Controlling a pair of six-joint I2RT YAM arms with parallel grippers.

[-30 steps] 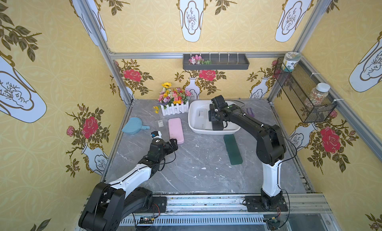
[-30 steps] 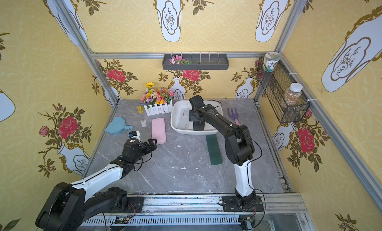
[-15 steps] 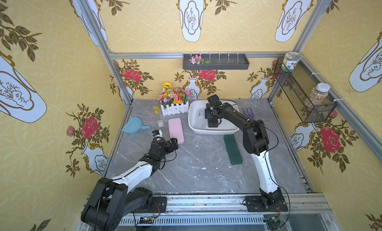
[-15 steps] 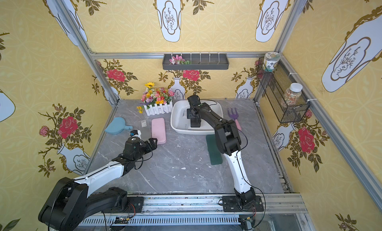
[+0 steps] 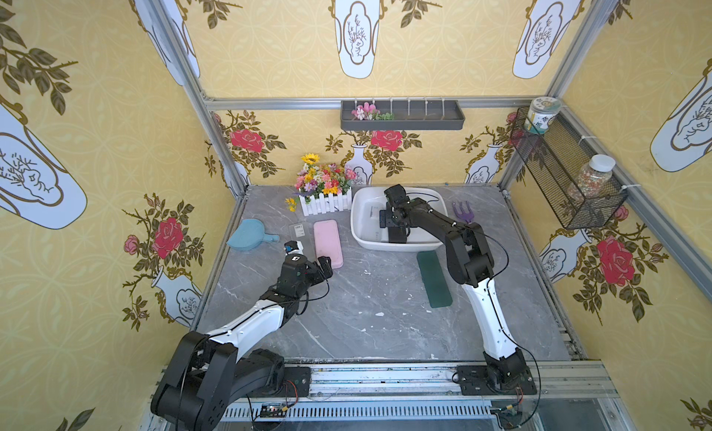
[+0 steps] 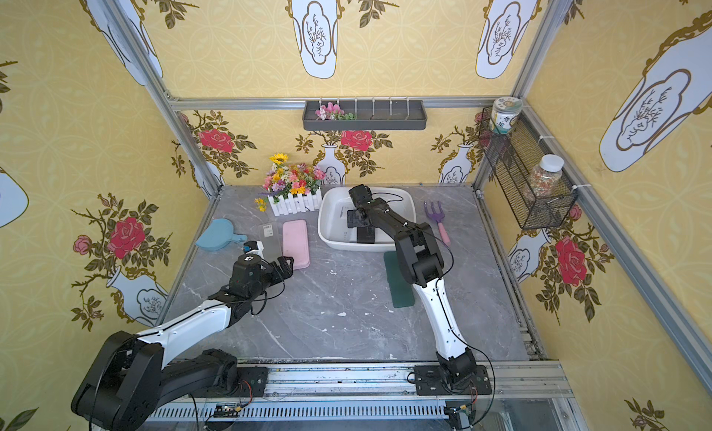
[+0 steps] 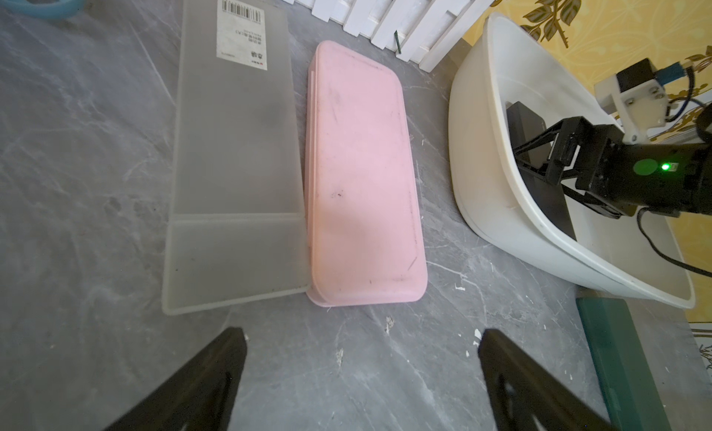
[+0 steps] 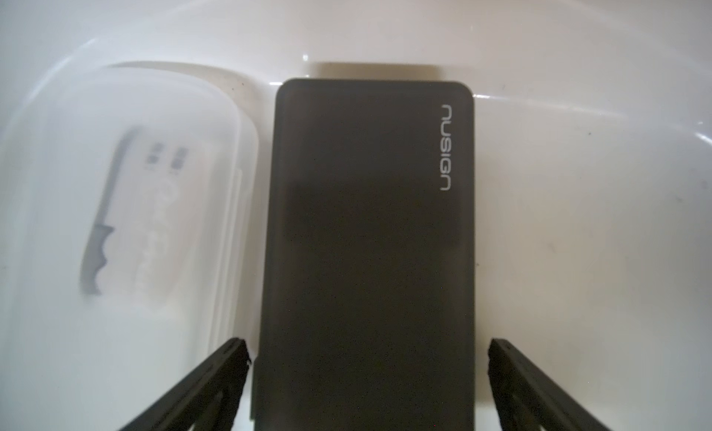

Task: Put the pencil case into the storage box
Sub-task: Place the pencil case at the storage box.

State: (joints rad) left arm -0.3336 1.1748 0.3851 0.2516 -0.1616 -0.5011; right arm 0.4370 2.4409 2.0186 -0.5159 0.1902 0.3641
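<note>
**Two cases in the box, both grippers spread**

Grey marble table [image 5: 366,313] carries everything. At its far side sits the white box [image 5: 356,217], seen in both top views [image 6: 327,221], with a flower planter [image 5: 325,198] just beside it.

Inside the box lies the black case [image 8: 366,217], logo face up, one short end close to the box's curved wall [image 8: 578,159]. A clear case [image 8: 135,217] lies just beside it on the box floor; I cannot tell if the two touch.

The right arm reaches into the box from the near side. The right gripper [image 8: 368,343] hangs over the black case's middle with its jaws wide. One finger [image 8: 215,375] stands off each long edge, with a sliver of white showing between finger and case, so nothing is pinched.

Outside the box, three more cases lie flat on the table. The pink case [image 7: 362,178] and the frosted case [image 7: 235,159] lie side by side, long edges touching. The green case [image 5: 434,280] lies near the box's near wall, partly under the right arm.

The left gripper [image 7: 362,332] hovers low just short of the pink case's near end, jaws spread and empty.

A blue dish [image 5: 246,236] lies near the table's left edge, and a purple fork [image 5: 464,213] lies to the right of the box.
</note>
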